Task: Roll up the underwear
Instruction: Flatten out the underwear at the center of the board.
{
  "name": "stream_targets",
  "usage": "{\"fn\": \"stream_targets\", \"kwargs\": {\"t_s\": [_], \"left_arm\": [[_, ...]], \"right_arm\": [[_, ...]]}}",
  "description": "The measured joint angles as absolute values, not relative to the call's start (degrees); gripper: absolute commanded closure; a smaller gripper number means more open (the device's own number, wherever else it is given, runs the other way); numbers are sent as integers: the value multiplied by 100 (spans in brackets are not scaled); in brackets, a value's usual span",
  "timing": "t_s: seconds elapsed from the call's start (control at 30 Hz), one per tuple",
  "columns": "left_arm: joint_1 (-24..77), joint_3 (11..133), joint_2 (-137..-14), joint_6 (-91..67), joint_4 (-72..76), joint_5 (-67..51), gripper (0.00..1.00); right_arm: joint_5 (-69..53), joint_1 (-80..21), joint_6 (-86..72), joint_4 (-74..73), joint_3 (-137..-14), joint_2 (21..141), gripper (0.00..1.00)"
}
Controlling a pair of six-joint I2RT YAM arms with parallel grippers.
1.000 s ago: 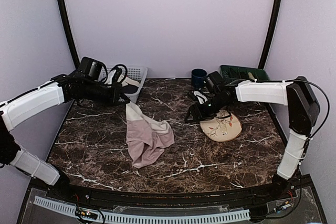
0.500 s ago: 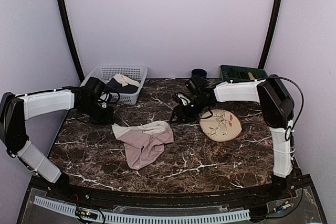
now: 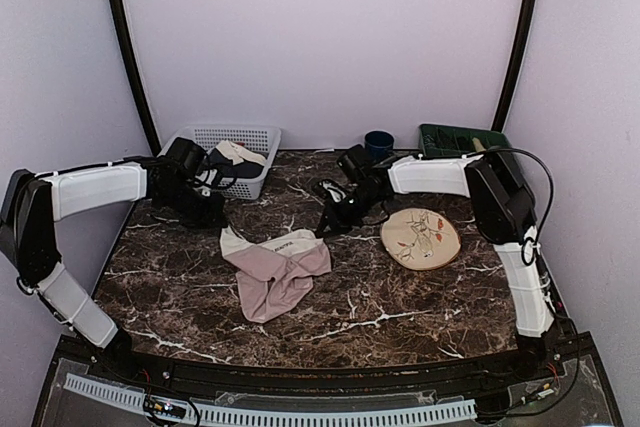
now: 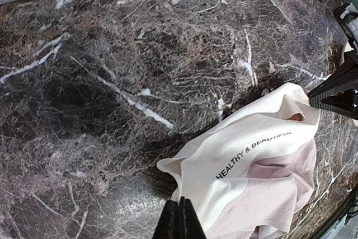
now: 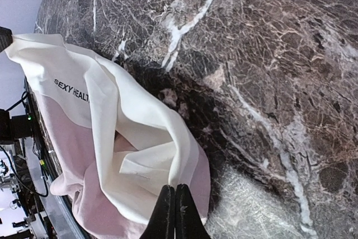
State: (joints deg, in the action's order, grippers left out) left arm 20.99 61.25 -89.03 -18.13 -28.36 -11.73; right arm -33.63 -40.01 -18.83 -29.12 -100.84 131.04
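1. Underwear (image 3: 275,267) lay crumpled and unrolled, just toward eight o'clock from the middle of the table (image 3: 420,297).
2. Left gripper (image 4: 179,216) pinched its ten o'clock corner; right gripper (image 5: 173,205) pinched its two o'clock corner.
3. Flattening and rolling looked not yet begun.

underwear (image 3: 275,267) left of plate (image 3: 421,238), basket (image 3: 215,137) roughly behind

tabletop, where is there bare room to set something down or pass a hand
Bare table lies along the near edge, in front of the underwear and the plate, and left of the underwear. Crowded: the far edge, with basket, cup and green tray.
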Motion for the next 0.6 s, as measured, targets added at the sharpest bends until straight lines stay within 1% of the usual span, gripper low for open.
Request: {"fn": "stream_targets", "kwargs": {"t_s": [0.13,0.23,0.37,0.6], "left_arm": [[2099,6263,-8882,-1767,-2816,-1225,100],[2099,6326,-8799,-1728,-2812,-1269,100],[2099,6571,-8630,-1647,-2814,-1334,100],[2099,7043,-7926,-1380,-2801,-1697,100]], "right_arm": [[-3317,-3931,-1883,-2884,-9907,12881,100],[-3321,-3785,-1949,-2803,-9529,12348,100],[-3284,-3527,-1959,-2609,-9347,11583,100],[-3144,-3417,-1894,-2215,-9091,10492,100]]}}
